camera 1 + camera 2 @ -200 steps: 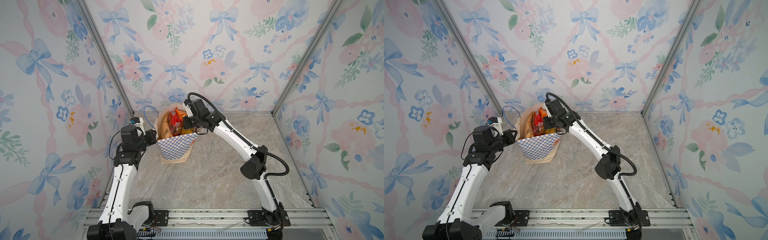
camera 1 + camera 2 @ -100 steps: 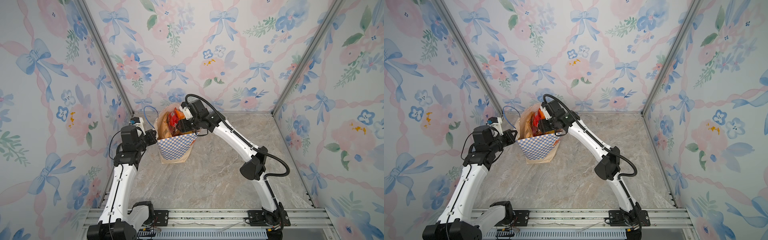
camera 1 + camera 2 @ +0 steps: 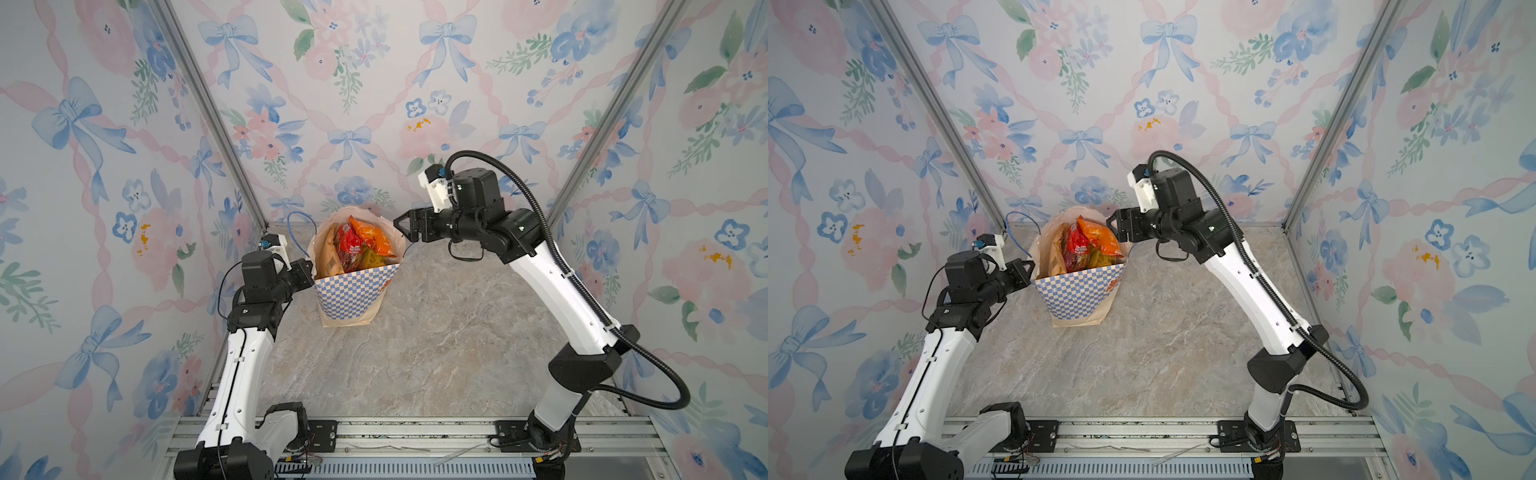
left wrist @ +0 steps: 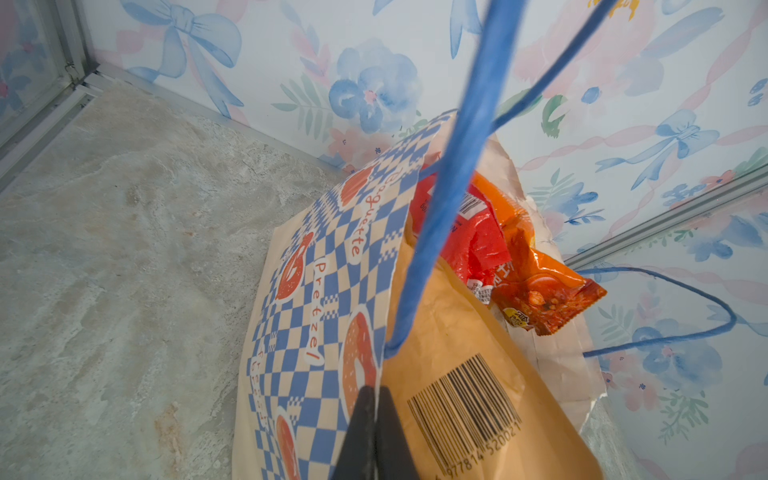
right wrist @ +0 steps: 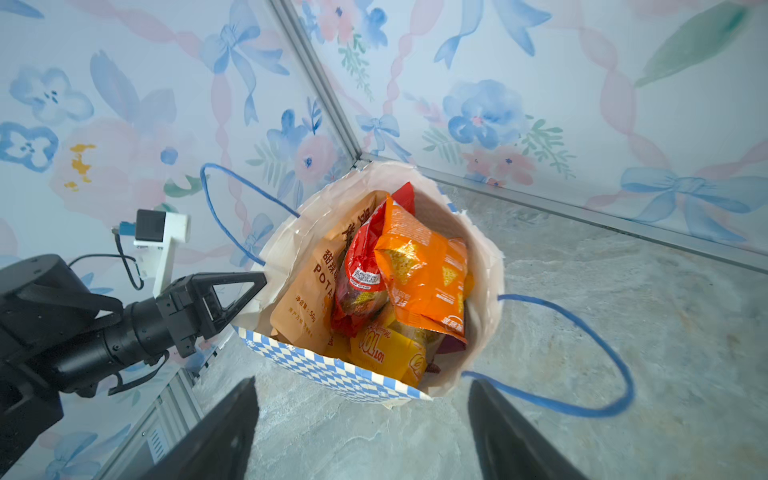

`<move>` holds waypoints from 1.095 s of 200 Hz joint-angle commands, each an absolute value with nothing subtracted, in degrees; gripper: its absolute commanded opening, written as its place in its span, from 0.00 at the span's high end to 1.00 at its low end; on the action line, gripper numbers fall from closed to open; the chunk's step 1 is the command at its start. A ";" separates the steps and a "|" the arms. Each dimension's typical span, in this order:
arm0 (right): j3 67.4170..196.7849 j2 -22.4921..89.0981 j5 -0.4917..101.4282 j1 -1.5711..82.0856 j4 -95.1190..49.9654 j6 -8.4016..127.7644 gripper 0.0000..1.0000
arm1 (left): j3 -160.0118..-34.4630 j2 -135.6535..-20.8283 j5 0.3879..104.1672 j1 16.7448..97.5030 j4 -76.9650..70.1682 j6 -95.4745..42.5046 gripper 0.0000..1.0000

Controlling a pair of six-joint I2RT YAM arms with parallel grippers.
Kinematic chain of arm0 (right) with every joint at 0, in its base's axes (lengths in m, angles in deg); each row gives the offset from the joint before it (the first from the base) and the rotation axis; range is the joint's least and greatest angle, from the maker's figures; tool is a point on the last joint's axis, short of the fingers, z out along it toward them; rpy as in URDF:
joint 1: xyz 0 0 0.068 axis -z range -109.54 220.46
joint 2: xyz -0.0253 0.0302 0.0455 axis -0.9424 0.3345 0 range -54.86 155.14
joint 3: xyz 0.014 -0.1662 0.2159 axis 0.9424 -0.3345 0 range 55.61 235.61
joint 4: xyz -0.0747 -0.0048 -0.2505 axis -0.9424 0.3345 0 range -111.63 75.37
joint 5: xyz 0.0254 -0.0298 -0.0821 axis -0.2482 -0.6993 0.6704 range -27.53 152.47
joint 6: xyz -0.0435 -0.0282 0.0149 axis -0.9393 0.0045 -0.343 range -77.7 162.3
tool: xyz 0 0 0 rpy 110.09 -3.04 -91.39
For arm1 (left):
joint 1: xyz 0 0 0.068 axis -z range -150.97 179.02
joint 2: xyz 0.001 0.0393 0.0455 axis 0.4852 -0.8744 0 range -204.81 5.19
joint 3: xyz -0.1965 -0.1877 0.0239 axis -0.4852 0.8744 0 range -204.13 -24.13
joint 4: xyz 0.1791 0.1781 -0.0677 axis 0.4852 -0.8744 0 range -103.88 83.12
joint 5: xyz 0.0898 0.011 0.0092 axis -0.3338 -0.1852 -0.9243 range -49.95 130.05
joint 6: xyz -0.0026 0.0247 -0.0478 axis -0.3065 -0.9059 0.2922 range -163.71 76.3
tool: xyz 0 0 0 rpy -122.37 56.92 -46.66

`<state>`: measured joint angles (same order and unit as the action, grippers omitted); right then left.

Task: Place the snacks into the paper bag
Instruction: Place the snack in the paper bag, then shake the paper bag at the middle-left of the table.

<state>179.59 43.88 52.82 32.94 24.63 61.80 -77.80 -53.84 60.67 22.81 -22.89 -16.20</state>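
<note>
The blue-and-white checkered paper bag (image 3: 353, 291) (image 3: 1077, 293) stands upright near the back left corner. Its mouth holds several snacks: an orange packet (image 5: 424, 270) (image 3: 372, 239) on top, a red packet (image 5: 359, 270), a yellow packet (image 5: 390, 353) and a tan kraft pouch (image 5: 307, 291) (image 4: 457, 332). My left gripper (image 3: 309, 270) (image 4: 376, 390) is shut on the bag's left rim. My right gripper (image 3: 401, 228) (image 5: 362, 382) hangs open and empty just outside the bag's upper right rim.
Blue cord handles (image 5: 582, 332) (image 3: 301, 220) loop out from both sides of the bag. Flowered walls close in the back and sides, with a metal corner post (image 3: 216, 120) behind the bag. A metal rail (image 3: 395, 432) runs along the front of the marble floor (image 3: 415, 353).
My right gripper has come out of the bag's mouth, moved right and up, and opened, leaving the orange packet inside. The left gripper has kept its hold on the rim.
</note>
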 commanded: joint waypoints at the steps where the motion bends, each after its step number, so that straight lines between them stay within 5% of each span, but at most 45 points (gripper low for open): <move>1: 172.05 40.70 50.83 36.82 20.17 65.35 0.16 | -77.66 -52.58 60.97 22.26 -22.98 -15.93 1.00; 64: 154.12 34.13 42.08 44.81 7.58 73.41 0.14 | -78.18 -52.56 60.91 22.18 -22.95 -15.70 1.00; 219: 148.33 37.48 33.25 45.65 -3.34 80.74 0.10 | -78.98 -53.02 61.83 22.21 -21.96 -14.40 1.00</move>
<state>146.44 34.70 34.96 46.97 -1.20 79.25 -77.80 -53.84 60.71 22.81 -22.87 -14.93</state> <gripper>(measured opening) 0.899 0.050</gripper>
